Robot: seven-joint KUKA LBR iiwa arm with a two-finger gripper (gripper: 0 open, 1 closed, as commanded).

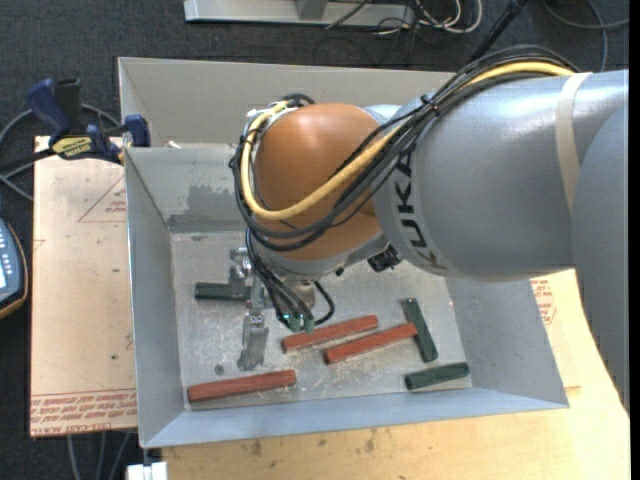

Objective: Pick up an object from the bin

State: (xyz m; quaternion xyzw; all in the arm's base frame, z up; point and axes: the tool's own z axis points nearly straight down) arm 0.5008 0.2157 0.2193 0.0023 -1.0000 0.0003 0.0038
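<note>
My gripper hangs low over the middle of the bin floor, under the arm's orange cover. Its two grey fingers stand apart, open, with nothing between them. One fingertip reaches down just left of a red-brown stick, which lies slanted with its left end close to the gripper. A second red-brown stick lies right beside the first, on its near side. A short dark green block lies flat just left of the gripper. A third red-brown stick lies nearer the front wall, below the fingertip.
Two dark green sticks lie at the right of the bin, one slanted near the red sticks and one by the front right corner. The arm and its cables cover the bin's back right part.
</note>
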